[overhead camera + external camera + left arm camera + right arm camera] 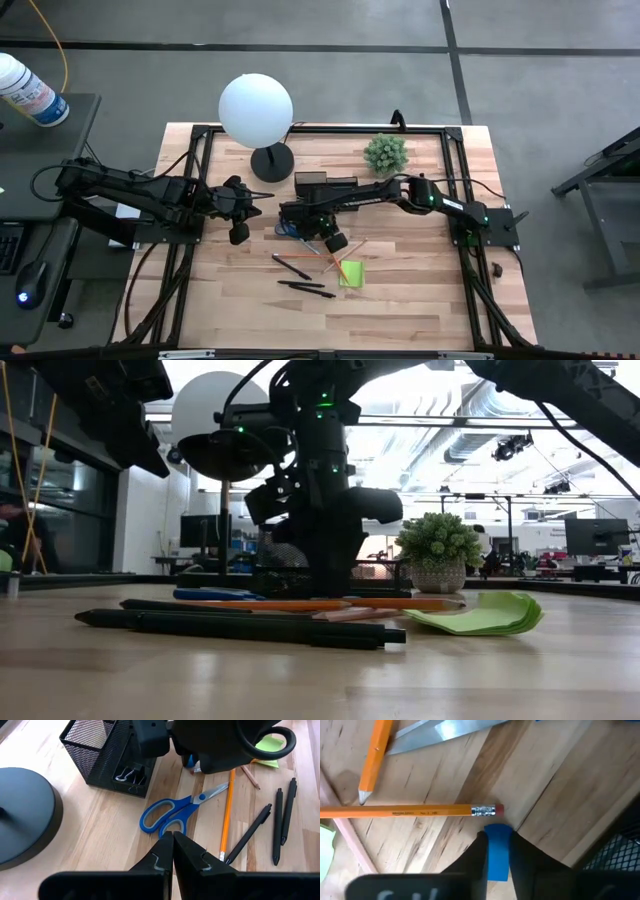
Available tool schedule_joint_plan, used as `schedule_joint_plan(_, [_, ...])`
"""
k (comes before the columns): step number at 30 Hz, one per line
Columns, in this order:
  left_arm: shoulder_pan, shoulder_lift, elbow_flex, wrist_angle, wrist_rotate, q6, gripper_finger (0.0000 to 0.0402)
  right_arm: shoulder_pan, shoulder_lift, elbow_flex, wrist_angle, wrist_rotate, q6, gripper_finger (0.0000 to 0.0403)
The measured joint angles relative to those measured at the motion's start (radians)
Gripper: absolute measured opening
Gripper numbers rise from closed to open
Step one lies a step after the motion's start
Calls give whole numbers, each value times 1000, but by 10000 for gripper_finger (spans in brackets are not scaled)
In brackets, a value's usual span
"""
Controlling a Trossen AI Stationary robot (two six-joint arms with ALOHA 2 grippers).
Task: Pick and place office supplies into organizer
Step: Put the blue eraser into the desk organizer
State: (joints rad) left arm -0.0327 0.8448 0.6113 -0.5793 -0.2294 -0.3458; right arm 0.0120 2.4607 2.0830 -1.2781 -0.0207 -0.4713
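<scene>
Right wrist view: blue piece (497, 851) between jaws.

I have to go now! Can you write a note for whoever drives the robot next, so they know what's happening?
Left gripper: shut, empty, hovering above the scissors.
Right gripper: low at the table beside the organizer, fingers closed on a small blue piece; I cannot tell what it is.
Done: metal clips sit inside the organizer.
Left: the scissors, orange pencils, black pens and green sticky pad all lie on the table, and the blue piece is not yet in.
</scene>
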Motion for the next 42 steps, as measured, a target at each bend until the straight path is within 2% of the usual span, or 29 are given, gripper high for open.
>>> schedule_joint_plan(4, [0,0,0,0,0,0,1,0,0,0,-8,-4,0,35])
schedule_joint_plan(11, [0,0,0,0,0,0,1,1,4,15,-24,6,13,51])
schedule_joint_plan(20, [0,0,0,1,-20,0,1,1,12,86,-96,14,26,48])
schedule_joint_plan(30, [0,0,0,0,-21,0,1,7,11,93,-146,13,48,45])
schedule_joint_plan(42, [0,0,0,-85,-21,0,1,3,-44,97,-123,46,52,36])
